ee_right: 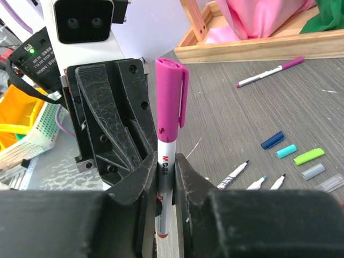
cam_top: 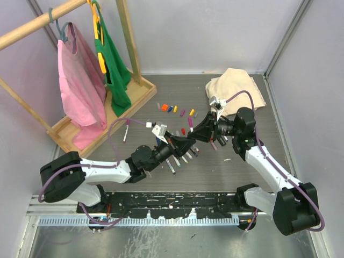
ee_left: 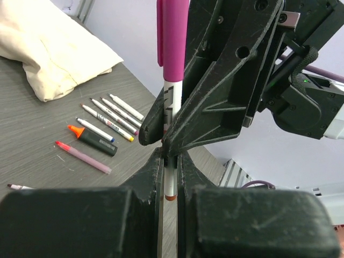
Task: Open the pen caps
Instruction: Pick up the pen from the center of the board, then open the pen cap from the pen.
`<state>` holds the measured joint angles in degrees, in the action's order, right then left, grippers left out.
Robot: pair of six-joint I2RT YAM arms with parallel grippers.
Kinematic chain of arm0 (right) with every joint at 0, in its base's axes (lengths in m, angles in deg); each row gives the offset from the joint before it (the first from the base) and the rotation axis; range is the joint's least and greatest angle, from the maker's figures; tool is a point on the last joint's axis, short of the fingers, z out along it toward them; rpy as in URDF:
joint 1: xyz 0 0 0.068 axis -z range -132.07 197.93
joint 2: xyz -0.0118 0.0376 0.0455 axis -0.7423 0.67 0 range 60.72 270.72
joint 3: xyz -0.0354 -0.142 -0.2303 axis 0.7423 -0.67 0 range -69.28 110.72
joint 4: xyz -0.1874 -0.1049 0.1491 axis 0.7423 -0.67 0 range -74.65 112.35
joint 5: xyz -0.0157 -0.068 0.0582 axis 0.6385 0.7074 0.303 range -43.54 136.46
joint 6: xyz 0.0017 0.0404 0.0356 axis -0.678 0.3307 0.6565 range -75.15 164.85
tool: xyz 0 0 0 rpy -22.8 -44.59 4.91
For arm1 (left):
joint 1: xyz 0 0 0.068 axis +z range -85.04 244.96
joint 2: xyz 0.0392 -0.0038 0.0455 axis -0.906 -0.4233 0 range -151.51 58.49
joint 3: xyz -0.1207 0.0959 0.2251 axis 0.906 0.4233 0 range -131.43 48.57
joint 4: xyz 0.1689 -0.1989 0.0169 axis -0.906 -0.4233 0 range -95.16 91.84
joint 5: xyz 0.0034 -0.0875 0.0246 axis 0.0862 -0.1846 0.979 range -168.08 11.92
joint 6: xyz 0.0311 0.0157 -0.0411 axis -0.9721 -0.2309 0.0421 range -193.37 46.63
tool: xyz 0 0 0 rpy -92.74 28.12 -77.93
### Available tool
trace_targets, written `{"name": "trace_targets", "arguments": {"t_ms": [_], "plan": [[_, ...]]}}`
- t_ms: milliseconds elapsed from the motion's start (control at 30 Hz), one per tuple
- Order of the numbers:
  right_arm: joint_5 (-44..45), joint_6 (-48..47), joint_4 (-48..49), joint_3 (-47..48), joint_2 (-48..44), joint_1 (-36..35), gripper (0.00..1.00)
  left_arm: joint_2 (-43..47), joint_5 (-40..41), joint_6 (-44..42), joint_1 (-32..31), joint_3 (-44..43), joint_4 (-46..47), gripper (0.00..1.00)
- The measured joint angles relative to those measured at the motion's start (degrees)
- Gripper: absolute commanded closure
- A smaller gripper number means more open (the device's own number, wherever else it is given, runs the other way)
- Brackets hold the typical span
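Observation:
Both grippers hold one white-barrelled pen [ee_right: 165,153] upright above the table, and its magenta cap [ee_right: 171,102] is on and stands free above both. My right gripper [ee_right: 165,169] is shut on the barrel just below the cap. My left gripper [ee_left: 170,164] is shut on the barrel's lower end; the cap [ee_left: 172,37] rises above it. In the top view the two grippers meet tip to tip, left [cam_top: 187,143] and right [cam_top: 202,130]. Loose caps lie on the table: blue [ee_right: 272,140], teal [ee_right: 286,151], green [ee_right: 309,156], and an orange one [cam_top: 164,107].
Several uncapped pens [ee_left: 110,115], a black highlighter [ee_left: 94,141] and a pink pen [ee_left: 83,157] lie below the grippers. A purple-capped pen [cam_top: 126,131] lies by the wooden rack [cam_top: 134,91] with its pink and green garments. A beige cloth [cam_top: 234,88] lies far right.

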<state>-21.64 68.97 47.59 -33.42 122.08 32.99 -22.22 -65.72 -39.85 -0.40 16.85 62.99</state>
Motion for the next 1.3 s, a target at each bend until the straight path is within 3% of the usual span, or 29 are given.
{"name": "trace_targets", "arguments": {"t_ms": [167, 267, 467, 767, 900, 1067, 1300], "plan": [[0.46, -2.89, -2.93, 0.33, 0.00, -0.46, 0.94, -0.07, 0.07, -0.24, -0.11, 0.00, -0.68, 0.74], [0.52, -5.33, -5.60, 0.98, 0.00, -0.74, 0.97, 0.09, -0.15, -0.79, -0.17, 0.00, -1.25, 0.53], [0.81, -9.16, -10.03, 2.19, 0.00, -0.76, 0.99, 4.37, -0.17, -3.10, -0.17, 1.18, -3.58, 0.23], [0.90, -16.20, -20.06, 6.27, 0.87, -0.76, 0.99, 19.52, -3.76, -7.58, 3.21, 2.54, -15.98, 0.02], [0.52, -20.22, -24.98, 8.26, 1.84, -0.76, 0.99, 20.96, -9.57, -5.18, 9.70, -0.07, -21.55, 0.07], [0.28, -22.99, -28.65, 8.68, 2.43, -0.76, 0.99, 19.43, -15.26, 1.57, 15.47, -2.67, -22.82, 0.24], [0.42, -24.52, -31.36, 9.01, 3.41, -0.76, 0.99, 13.35, -17.09, 8.13, 16.02, -10.21, -27.50, 0.33]]}}
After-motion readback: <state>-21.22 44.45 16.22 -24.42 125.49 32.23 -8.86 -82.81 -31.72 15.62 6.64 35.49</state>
